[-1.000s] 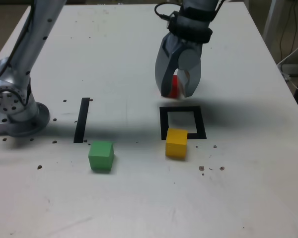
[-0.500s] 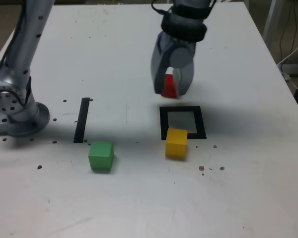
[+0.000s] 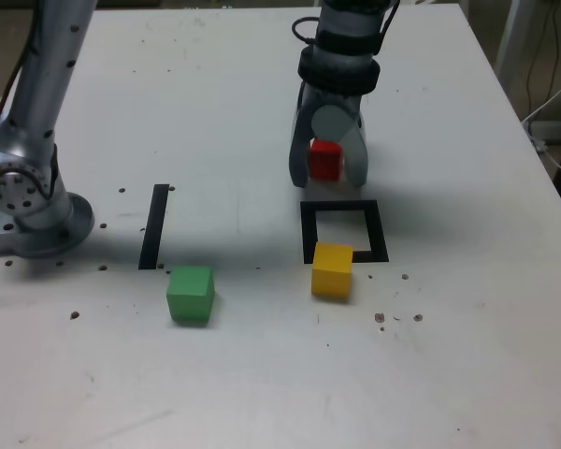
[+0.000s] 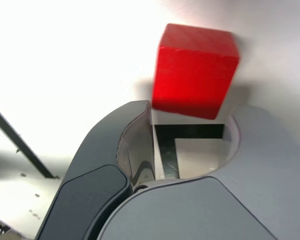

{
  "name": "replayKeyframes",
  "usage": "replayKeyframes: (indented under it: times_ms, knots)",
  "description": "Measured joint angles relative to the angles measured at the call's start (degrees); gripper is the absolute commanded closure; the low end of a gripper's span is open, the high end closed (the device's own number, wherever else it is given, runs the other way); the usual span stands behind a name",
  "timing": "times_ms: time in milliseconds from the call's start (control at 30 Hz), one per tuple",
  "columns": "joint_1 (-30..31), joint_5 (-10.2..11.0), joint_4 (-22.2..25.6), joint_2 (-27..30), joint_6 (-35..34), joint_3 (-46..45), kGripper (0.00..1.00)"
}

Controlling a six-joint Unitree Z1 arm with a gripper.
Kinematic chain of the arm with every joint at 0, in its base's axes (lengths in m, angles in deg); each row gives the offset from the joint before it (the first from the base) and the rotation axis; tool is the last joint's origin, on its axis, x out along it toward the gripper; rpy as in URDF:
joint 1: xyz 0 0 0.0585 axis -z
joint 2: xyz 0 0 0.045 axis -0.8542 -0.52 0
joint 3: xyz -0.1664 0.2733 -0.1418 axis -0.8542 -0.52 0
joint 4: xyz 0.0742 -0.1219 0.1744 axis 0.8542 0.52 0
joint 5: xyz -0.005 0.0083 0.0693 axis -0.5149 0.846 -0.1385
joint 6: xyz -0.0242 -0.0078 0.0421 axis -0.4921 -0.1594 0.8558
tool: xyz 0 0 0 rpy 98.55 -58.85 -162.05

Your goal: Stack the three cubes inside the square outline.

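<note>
White tabletop (image 3: 262,374): free lane between green cube (image 3: 191,295) and yellow cube (image 3: 332,271); yellow cube blocks black square outline's (image 3: 381,231) near edge.

No lettering, numerals, labels or signs are legible in either view. The surfaces near and between the gripper's (image 3: 328,180) fingers bear no readable marking.

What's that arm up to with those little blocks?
The robot arm has its gripper open near the red cube, just beyond the black square outline in the exterior view; whether the fingers touch it is hard to tell. The yellow cube sits at the outline's near edge, and the green cube lies off to the exterior view's left. Nothing is stacked yet; the red one is probably the first to be picked up.
</note>
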Motion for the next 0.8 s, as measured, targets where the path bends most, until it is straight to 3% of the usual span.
replayKeyframes:
  times_ms: [533, 667, 800]
  knots:
    - [-1.8, 0.3, -0.1, 0.5, 1.7, -1.0, 0.10]
    - [-2.9, -0.3, 0.2, -0.4, 3.7, -1.0, 0.18]
    - [-4.1, -0.6, 0.8, -1.7, 5.5, -0.4, 0.32]
